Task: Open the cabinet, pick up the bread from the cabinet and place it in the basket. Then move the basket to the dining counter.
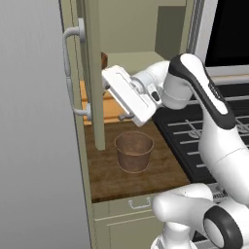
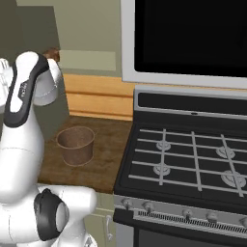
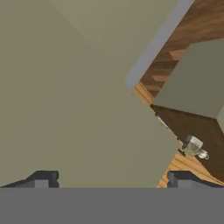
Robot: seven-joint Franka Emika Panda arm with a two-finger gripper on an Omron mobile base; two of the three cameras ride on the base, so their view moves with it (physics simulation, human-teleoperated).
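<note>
Cabinet door (image 1: 96, 73) stands swung out, edge-on in the left base view, its curved handle (image 1: 72, 73) on the outer face. Hand (image 3: 109, 178) is up at shelf height just beside the door's inner side; jaws spread wide, nothing between them, the two dark fingertips (image 3: 43, 178) well apart against the plain olive panel that faces the hand camera. Bread (image 1: 104, 61) shows as a small dark-brown lump on the cabinet shelf (image 1: 131, 57), partly hidden by the door edge in the left base view and by the arm in the right base view (image 2: 52, 54); it sits near the shelf's front edge. Basket (image 1: 133, 151) stands upright on the tabletop (image 1: 141, 177) below the shelf, mouth open and empty, beside the stove (image 2: 193, 159). Judgement: bread is light, soft and slightly compressible, with a matte crust unlikely to slip; no fragility concern beyond denting. Best hold looks to be across its short width, at mid-height, with modest closing force, approaching from the open front of the shelf, clear of the door. Basket is light and stiff enough, but the woven wall may flex; its rim is probably the place to pinch it later. Door is open; the pick is not yet done.
</note>
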